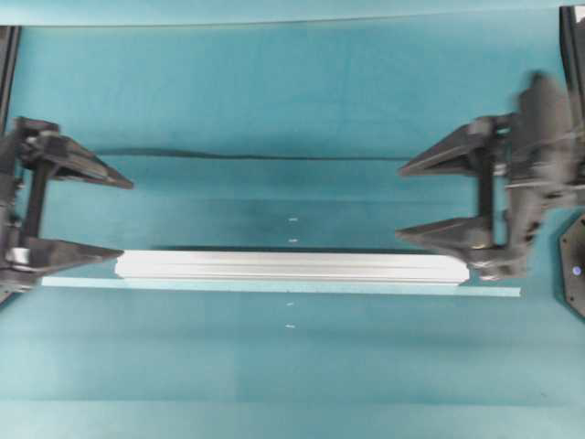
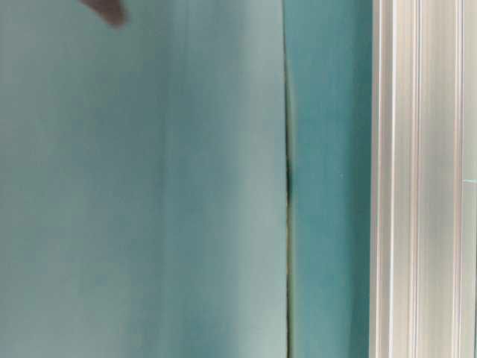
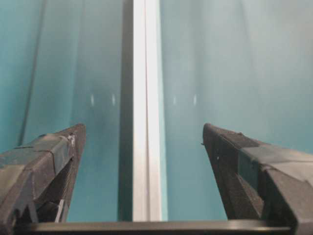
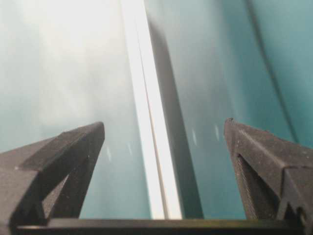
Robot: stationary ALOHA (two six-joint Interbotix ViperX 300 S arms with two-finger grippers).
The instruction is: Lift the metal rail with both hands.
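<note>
Left gripper at left edge, fingers spread wide, nothing held; lower fingertip at the metal rail left end, contact unclear. Rail lies flat on teal table, pale tape strip just below it. Right gripper, blurred, gapes wide, empty, by rail's right end.

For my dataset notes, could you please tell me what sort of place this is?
Probably a robotics lab bench: a teal-covered tabletop, two black arms with the left gripper and right gripper open, and one metal rail laid along a pale tape strip.
</note>
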